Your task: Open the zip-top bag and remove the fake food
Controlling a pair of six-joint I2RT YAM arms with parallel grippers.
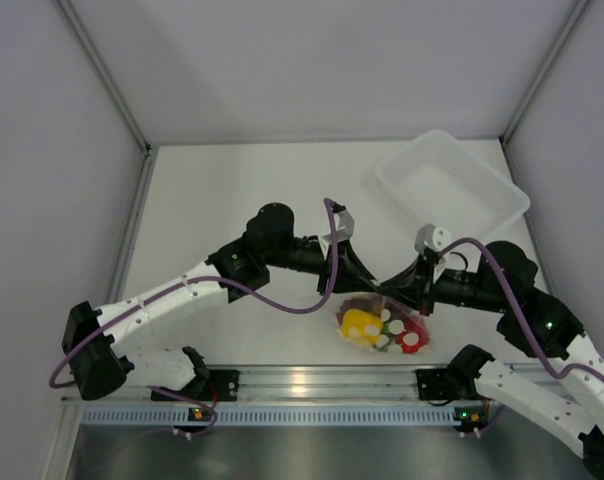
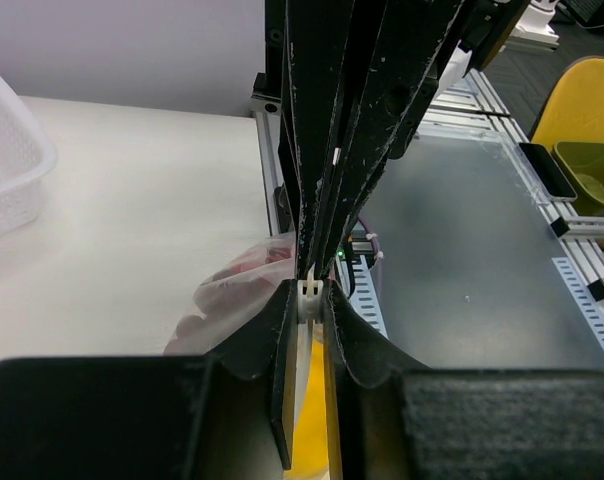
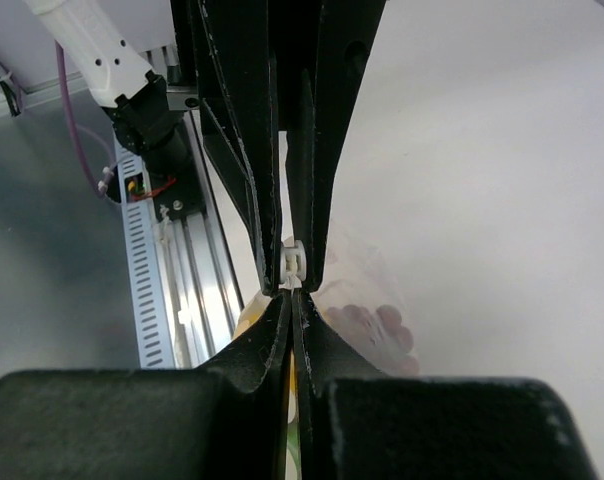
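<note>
The zip-top bag (image 1: pixel 384 322) lies between my two grippers near the front rail. Through it show a yellow pepper (image 1: pixel 359 322), dark purple grapes (image 1: pixel 364 303) and red pieces (image 1: pixel 414 338). My left gripper (image 1: pixel 370 286) is shut on the bag's white zip slider (image 2: pixel 310 298), which also shows in the right wrist view (image 3: pixel 294 262). My right gripper (image 1: pixel 396 291) meets it tip to tip and is shut on the bag's top edge right beside the slider (image 3: pixel 294 298). The bag's crinkly plastic (image 2: pixel 237 290) bulges to the side, with grapes (image 3: pixel 377 325) inside it.
A rigid clear tray (image 1: pixel 452 190) stands at the back right, and its corner shows in the left wrist view (image 2: pixel 7 150). The aluminium front rail (image 1: pixel 312 380) runs just in front of the bag. Grey walls close in the table's sides and back.
</note>
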